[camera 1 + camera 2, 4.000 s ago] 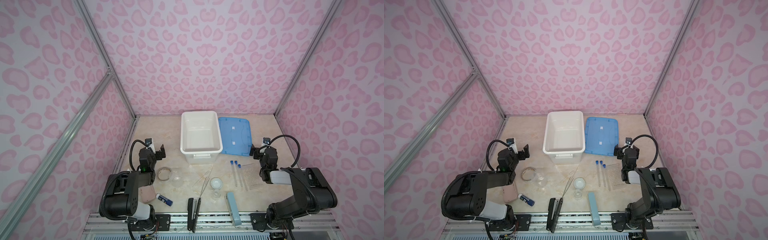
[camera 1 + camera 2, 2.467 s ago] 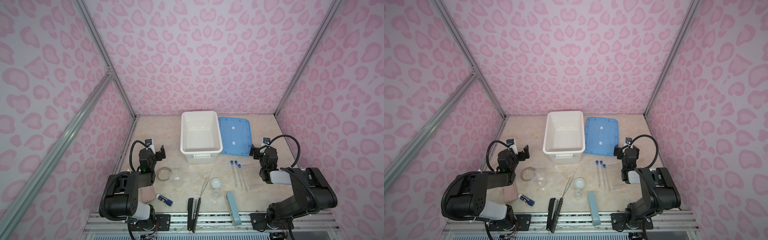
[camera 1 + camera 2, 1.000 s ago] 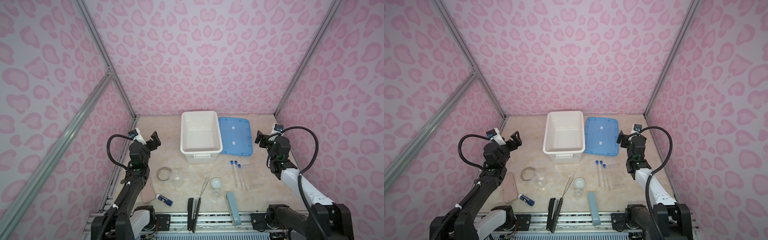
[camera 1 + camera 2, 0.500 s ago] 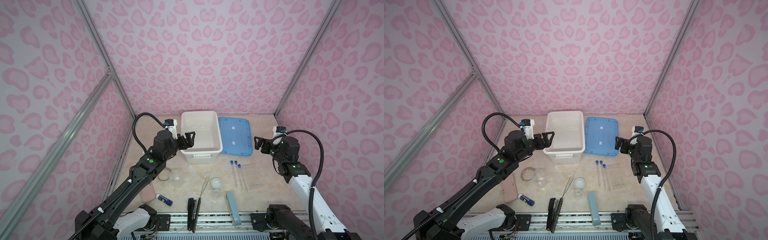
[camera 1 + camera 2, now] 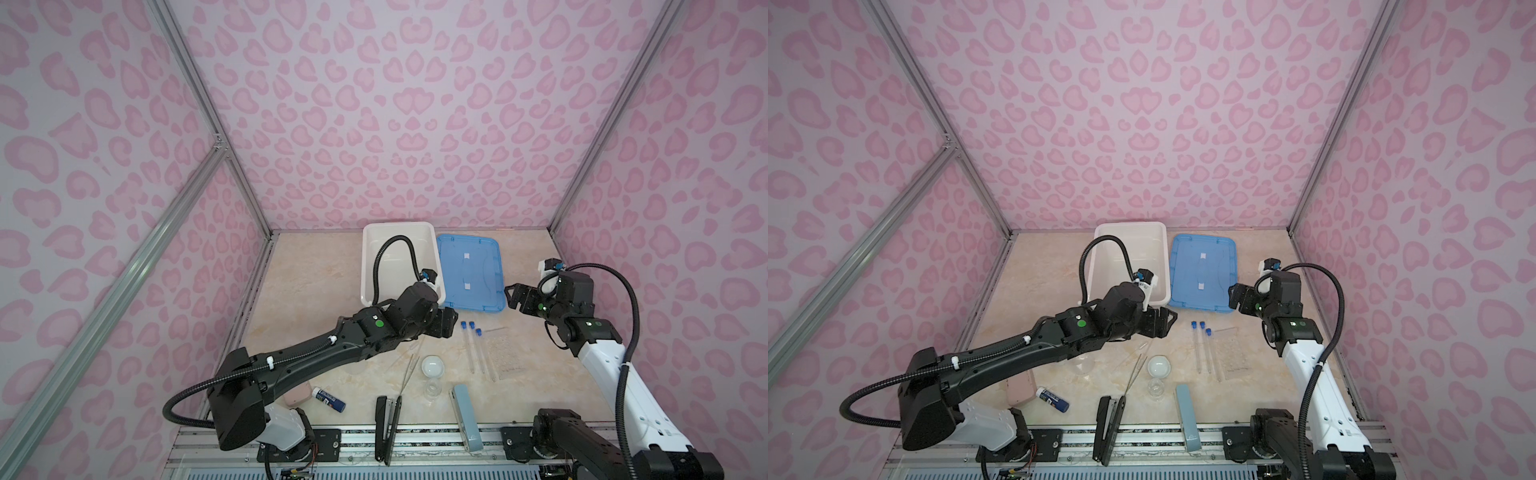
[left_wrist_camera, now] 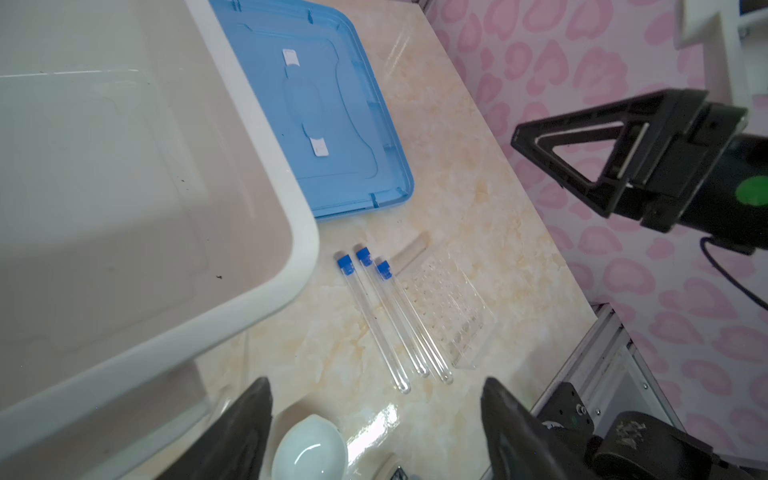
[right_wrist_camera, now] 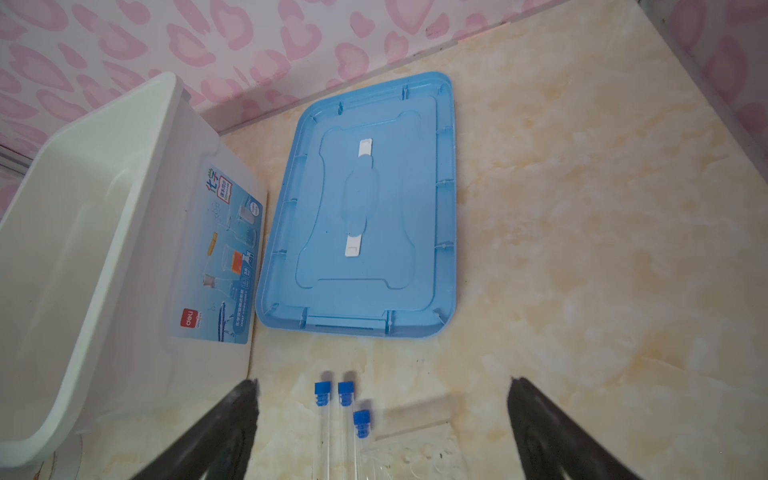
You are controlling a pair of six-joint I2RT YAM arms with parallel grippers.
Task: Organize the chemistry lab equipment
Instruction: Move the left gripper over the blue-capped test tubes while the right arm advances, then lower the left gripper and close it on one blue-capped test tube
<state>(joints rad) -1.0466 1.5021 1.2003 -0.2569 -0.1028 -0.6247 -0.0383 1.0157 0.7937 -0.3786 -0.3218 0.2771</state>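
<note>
The left claw (image 5: 1160,324) is held spread, with nothing between its fingers, above the desk (image 5: 1038,282) at the centre of both top views, just off the lower right corner of the white storage bin (image 5: 1100,257). The right claw (image 5: 1239,301) is likewise spread and empty, at the lower right corner of the blue lid (image 5: 1204,270), which lies flat just beside the bin's right wall.

Between the two claws, three blue-capped test tubes (image 5: 1202,345) are laid side by side, caps toward the lid's lower edge. A clear rack (image 5: 1235,353) lies flat just beside them on the right. Below the left claw are a small white dish (image 5: 1158,368) and a little clear beaker (image 5: 1155,388).

Open desk is available right of the lid and left of the bin. The lower edge is occupied by a black stapler (image 5: 1108,428) and a pale-blue stapler (image 5: 1187,415).
</note>
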